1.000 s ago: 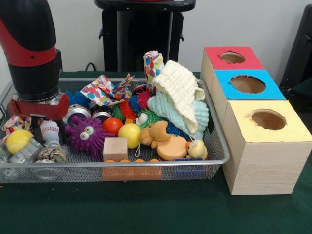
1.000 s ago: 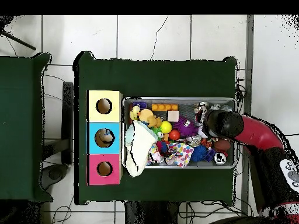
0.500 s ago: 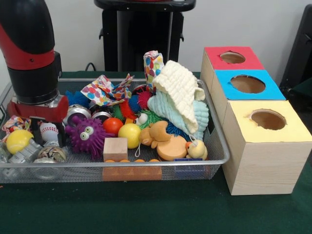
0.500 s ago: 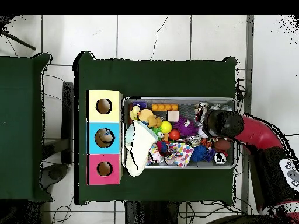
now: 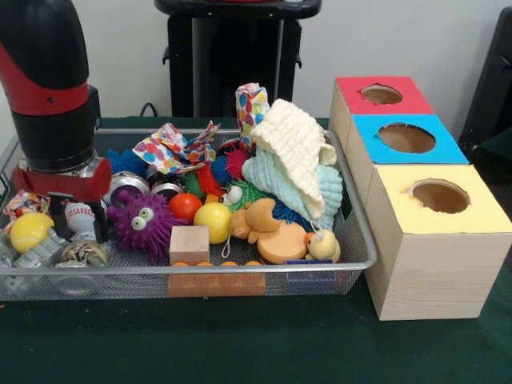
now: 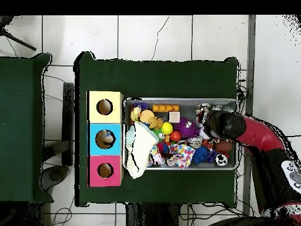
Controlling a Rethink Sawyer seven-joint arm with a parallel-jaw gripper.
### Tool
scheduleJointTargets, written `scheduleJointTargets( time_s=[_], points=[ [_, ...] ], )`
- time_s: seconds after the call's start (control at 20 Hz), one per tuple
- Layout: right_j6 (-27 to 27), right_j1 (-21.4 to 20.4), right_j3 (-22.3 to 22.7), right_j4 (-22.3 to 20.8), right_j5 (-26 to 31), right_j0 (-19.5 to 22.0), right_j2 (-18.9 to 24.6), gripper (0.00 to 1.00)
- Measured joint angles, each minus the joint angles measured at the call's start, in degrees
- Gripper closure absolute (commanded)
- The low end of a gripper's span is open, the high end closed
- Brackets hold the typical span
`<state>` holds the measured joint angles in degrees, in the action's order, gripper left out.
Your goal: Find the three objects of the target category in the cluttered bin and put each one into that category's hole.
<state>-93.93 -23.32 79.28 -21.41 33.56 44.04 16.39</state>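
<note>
The gripper (image 5: pixel 76 228) is sitting low in the wire basket (image 5: pixel 364 240), straddling a little baseball (image 5: pixel 80 214), though whether it's actually gripping is unclear.

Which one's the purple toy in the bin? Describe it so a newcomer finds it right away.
Start in the front view at the wire mesh bin left of the three coloured boxes. Look to its left half, just right of the red and black arm. The purple spiky ball sits there beside an orange ball and behind a plain wooden cube; it alone has two big googly eyes.
</note>
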Motion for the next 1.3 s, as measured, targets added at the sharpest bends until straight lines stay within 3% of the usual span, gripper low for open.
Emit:
scheduleJointTargets(
  time_s=[1.2, 1.25, 1.3],
  points=[
    [0.0, 1.6, -0.6, 0.3, -2.7, -1.1, -0.1, 0.00],
    [0.0, 3.0, -0.9, 0.3, -4.0, -1.4, -0.3, 1.00],
    [0.0, 3.3, -0.9, 0.2, -4.2, -1.4, -0.3, 1.00]
  ],
)
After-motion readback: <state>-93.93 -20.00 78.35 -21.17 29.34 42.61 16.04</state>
